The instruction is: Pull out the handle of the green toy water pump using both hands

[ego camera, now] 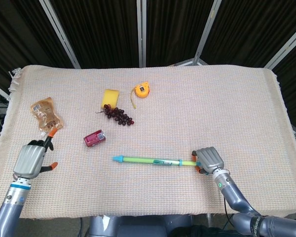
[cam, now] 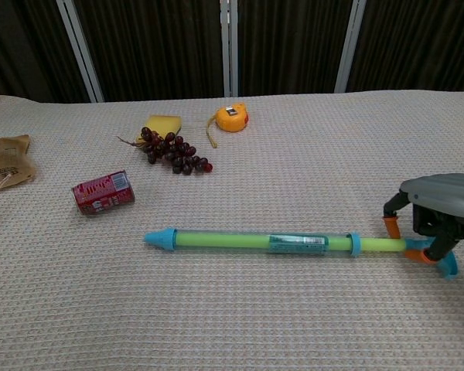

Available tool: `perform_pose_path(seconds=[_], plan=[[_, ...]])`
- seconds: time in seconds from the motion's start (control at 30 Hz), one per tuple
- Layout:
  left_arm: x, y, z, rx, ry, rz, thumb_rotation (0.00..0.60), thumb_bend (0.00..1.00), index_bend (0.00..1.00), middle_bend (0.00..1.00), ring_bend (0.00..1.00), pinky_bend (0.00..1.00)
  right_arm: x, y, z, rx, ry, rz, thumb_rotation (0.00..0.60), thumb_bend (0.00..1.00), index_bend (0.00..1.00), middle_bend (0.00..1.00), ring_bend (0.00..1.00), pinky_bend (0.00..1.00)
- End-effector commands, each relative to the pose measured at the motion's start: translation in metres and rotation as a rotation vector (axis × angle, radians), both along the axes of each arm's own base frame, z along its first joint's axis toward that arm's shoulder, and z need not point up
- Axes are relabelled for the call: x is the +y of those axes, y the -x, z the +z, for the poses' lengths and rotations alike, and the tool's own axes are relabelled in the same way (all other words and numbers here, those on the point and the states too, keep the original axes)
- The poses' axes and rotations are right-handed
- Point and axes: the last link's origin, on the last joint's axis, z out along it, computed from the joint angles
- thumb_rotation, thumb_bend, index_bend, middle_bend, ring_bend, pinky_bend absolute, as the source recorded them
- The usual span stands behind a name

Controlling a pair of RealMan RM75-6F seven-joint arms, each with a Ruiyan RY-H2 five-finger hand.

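Observation:
The green toy water pump [ego camera: 153, 160] [cam: 255, 241] lies flat across the front middle of the table, its blue tip pointing left. My right hand [ego camera: 208, 159] [cam: 441, 205] sits over its right end, fingers curled down on both sides of the thin rod, by the blue handle [cam: 448, 267]. It grips that end. My left hand [ego camera: 32, 159] hovers near the table's front left, far from the pump, with its fingers apart and holding nothing.
A red can [ego camera: 94, 138] lies left of the pump's tip. Behind it are dark grapes [ego camera: 117, 115], a yellow sponge [ego camera: 109, 97] and an orange tape measure [ego camera: 141, 90]. A brown snack packet [ego camera: 47, 114] lies just beyond my left hand.

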Motion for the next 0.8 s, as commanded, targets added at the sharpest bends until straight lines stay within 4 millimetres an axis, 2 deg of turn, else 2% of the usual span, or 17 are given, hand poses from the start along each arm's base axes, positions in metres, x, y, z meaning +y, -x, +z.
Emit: perform_pose_path(seconds=[0.03,0.07,0.17,0.47,0.8], plan=[[0.022,-0.023,-0.028,-0.061,0.126,-0.032,0.6,0.0,0.21,1.0,0.92,1.0,-0.001,-0.003,0.001,0.002,0.004,-0.003,0.6,0.41,0.67,1.0,1.0,1.0],[0.028,-0.032,-0.039,-0.089,0.187,-0.026,0.6,0.0,0.22,1.0,0.93,1.0,-0.001,-0.004,0.001,0.002,0.007,-0.006,0.6,0.41,0.67,1.0,1.0,1.0],[0.043,-0.047,-0.057,-0.092,0.27,-0.018,0.6,0.0,0.23,1.0,0.93,1.0,-0.001,-0.006,0.002,0.0,0.008,-0.024,0.6,0.41,0.67,1.0,1.0,1.0],[0.062,-0.088,-0.109,-0.172,0.442,-0.01,0.6,0.0,0.28,1.0,0.93,1.0,-0.002,-0.009,0.002,0.015,0.008,-0.05,0.6,0.42,0.67,1.0,1.0,1.0],[0.071,-0.102,-0.135,-0.171,0.484,-0.031,0.6,0.11,0.33,1.0,0.93,1.0,0.0,-0.009,0.001,0.022,0.009,-0.061,0.6,0.42,0.67,1.0,1.0,1.0]])
